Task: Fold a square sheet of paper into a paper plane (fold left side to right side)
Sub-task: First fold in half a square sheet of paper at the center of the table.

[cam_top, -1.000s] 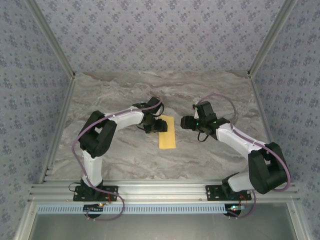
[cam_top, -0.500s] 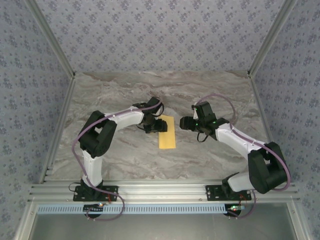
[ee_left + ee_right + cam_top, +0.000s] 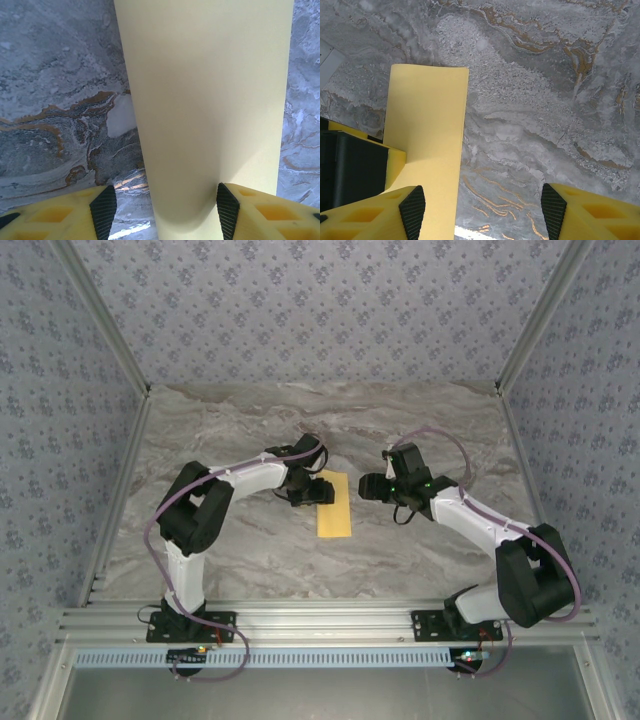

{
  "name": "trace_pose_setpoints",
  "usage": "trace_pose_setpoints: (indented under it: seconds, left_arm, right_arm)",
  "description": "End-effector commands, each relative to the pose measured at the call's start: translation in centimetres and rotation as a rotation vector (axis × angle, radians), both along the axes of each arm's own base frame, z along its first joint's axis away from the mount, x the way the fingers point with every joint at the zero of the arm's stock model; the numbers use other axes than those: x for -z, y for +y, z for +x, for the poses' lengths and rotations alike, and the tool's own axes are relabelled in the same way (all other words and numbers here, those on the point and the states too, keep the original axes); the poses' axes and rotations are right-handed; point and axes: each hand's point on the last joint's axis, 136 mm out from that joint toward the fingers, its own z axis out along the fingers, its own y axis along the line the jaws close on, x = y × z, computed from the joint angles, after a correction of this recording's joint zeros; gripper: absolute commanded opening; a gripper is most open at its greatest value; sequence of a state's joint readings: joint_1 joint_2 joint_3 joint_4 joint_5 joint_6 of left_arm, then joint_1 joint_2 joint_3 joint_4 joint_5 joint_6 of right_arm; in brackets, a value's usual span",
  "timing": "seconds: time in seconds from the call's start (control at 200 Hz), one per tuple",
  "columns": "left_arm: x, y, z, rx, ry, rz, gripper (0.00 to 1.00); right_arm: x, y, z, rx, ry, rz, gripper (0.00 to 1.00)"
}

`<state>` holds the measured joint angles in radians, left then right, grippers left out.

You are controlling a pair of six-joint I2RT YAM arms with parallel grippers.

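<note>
The yellow-orange sheet of paper (image 3: 336, 508) lies flat on the marble table (image 3: 230, 420) as a narrow upright rectangle, its long sides running from 12 to 6 o'clock, near the middle of the table between the two arms. The left gripper (image 3: 312, 490) sits at the sheet's 10 o'clock corner, reaching in from 9 o'clock. In the left wrist view its jaws stand about halfway apart. One black pad (image 3: 103, 211) is over bare marble at 7 o'clock and the other pad (image 3: 227, 210) is over the paper at 5 o'clock. The paper (image 3: 210, 100) runs up between them toward 12 o'clock and curves slightly at its near end. The jaws are not closed on it, and I cannot tell whether a pad presses on it. The right gripper (image 3: 372, 485) hangs at the sheet's 2 o'clock side, near it but apart. Its jaws are also spread partway and hold nothing. The right wrist view shows its left finger over the paper and its right one over marble, with the paper (image 3: 430, 125) stretching toward 11 o'clock.
</note>
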<state>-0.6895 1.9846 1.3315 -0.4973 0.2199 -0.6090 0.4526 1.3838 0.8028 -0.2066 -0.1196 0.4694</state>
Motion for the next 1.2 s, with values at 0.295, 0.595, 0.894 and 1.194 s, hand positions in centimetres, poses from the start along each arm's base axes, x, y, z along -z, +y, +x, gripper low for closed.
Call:
trace_pose_setpoints:
  seconds: [0.295,0.595,0.894,1.194]
  left_arm:
    - [3.3,-1.0,-2.0,0.054,0.066,0.002,0.60]
    - [3.3,-0.9,-2.1,0.062,0.064,0.008,0.58]
    - [3.5,-0.7,-2.2,0.066,0.066,0.012,0.57]
    - [3.5,-0.6,-2.2,0.063,0.066,0.016,0.58]
  right_arm:
    - [0.6,0.3,-0.4,-0.024,0.015,-0.011,0.66]
    - [0.5,0.4,-0.5,-0.026,0.017,-0.011,0.66]
    - [0.5,0.5,-0.5,-0.028,0.014,-0.010,0.67]
    - [0.5,1.4,-0.4,-0.040,0.022,0.040,0.66]
